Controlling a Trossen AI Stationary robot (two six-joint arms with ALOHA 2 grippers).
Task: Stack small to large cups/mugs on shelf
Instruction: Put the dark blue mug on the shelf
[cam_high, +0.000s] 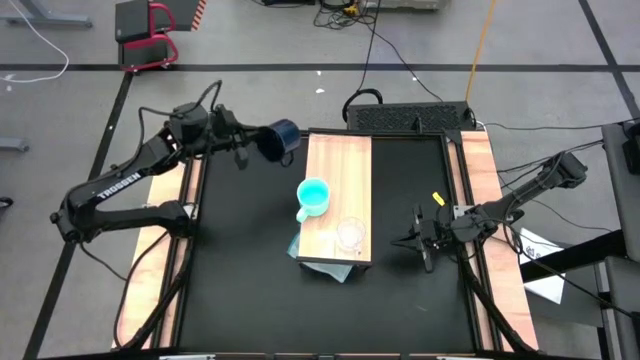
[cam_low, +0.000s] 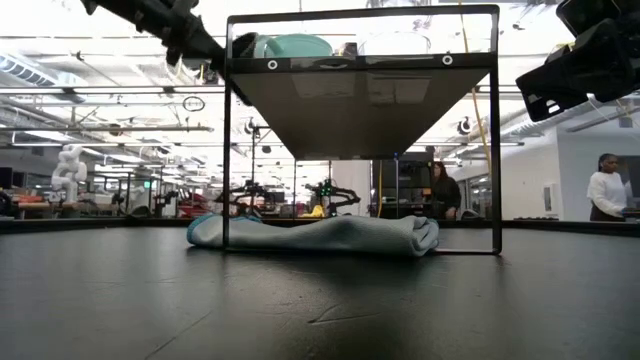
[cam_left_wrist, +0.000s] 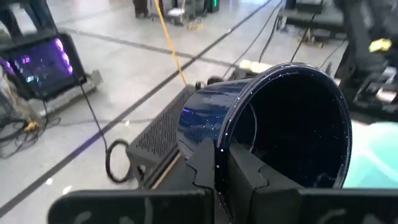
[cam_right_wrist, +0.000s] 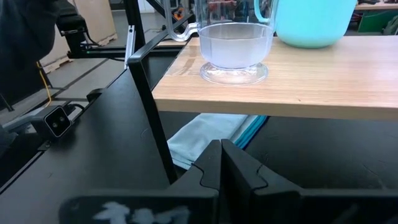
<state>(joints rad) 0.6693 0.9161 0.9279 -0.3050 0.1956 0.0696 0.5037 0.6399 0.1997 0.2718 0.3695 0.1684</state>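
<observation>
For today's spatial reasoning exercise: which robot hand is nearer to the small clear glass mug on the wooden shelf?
Right. The right hand, shut and empty, sits just beside the small clear glass mug, off the light-wood shelf. The left hand holds the dark navy mug beyond the shelf's far corner.

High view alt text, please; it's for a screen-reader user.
Seen from above, the left hand holds the navy mug tipped beside the far left corner of the wooden shelf. The turquoise mug and glass mug stand on it; the right hand waits shut alongside.
</observation>
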